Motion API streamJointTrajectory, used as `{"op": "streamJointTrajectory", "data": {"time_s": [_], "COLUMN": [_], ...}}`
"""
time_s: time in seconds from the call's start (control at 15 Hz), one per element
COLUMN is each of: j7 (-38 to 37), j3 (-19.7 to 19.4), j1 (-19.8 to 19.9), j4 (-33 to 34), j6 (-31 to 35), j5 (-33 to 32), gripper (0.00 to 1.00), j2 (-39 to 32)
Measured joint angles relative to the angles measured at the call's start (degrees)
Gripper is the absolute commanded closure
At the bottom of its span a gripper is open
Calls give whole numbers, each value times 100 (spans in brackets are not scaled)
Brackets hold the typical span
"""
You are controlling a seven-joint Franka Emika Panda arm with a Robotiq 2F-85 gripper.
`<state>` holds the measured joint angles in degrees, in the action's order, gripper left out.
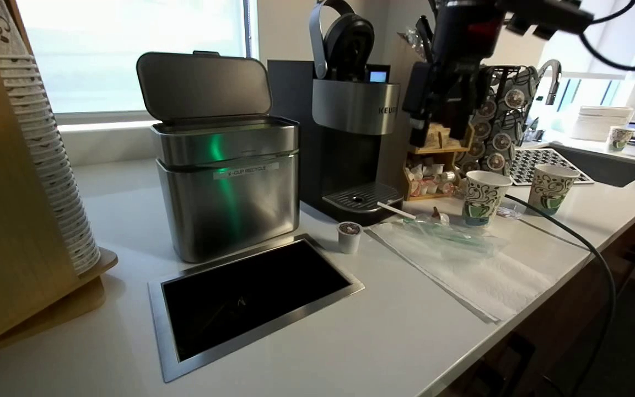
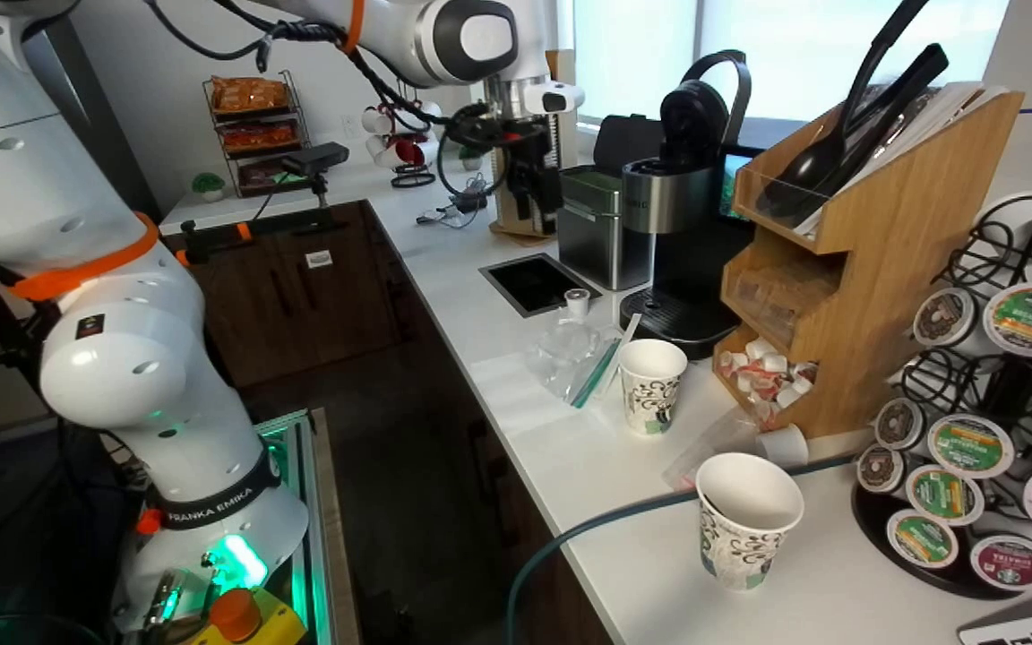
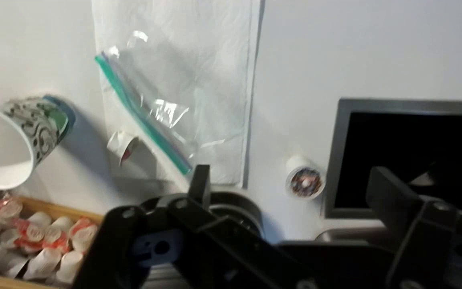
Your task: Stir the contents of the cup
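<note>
Gripper (image 3: 293,185) spread wide, nothing in its grasp; the coffee pod (image 3: 305,180) showing in the gap from the wrist view stands on the counter (image 1: 372,325) below, not held; no stirring tool held, so stir not begun by my read; white stir stick (image 1: 396,210) lies by the green seal (image 3: 147,127) of the clear bag (image 1: 461,238), an end jutting toward the drip tray (image 1: 372,193) of the coffee machine (image 1: 345,107); guess it's laid that way to give the jaws a free end to pinch; can't tell if the tip touches the tray; paper towel (image 1: 505,281) under the bag, probably to keep things clean; cup (image 2: 650,390) upright, just beside the towel, near the wooden rack (image 2: 919,233); close to the stick, so a short carry, I'd say; similar cup (image 2: 744,537) stands farther along, past the hose (image 2: 632,508); prints look alike, so picking the nearer is my call; can't see any liquid.

Room: open air over towel and bare counter up to the sunken opening (image 1: 162,331); towel corner sits near the front edge; machine handle up and recycle bin (image 1: 235,204) lid raised, both crowd the back; come down from above, slack film could drag with the stick; light cup could tip if its rim gets caught.
</note>
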<state>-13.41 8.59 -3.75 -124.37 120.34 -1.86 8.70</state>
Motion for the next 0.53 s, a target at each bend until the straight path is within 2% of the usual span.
{"op": "streamJointTrajectory", "data": {"time_s": [0.07,0.13,0.53], "j7": [-186,-214,-196], "j3": [-26,-61,-69], "j1": [72,96,36], "j4": [11,25,39], "j6": [440,578,553], "j5": [-286,-348,-340], "gripper": [0,0,0], "j2": [-206,-357,-263]}}
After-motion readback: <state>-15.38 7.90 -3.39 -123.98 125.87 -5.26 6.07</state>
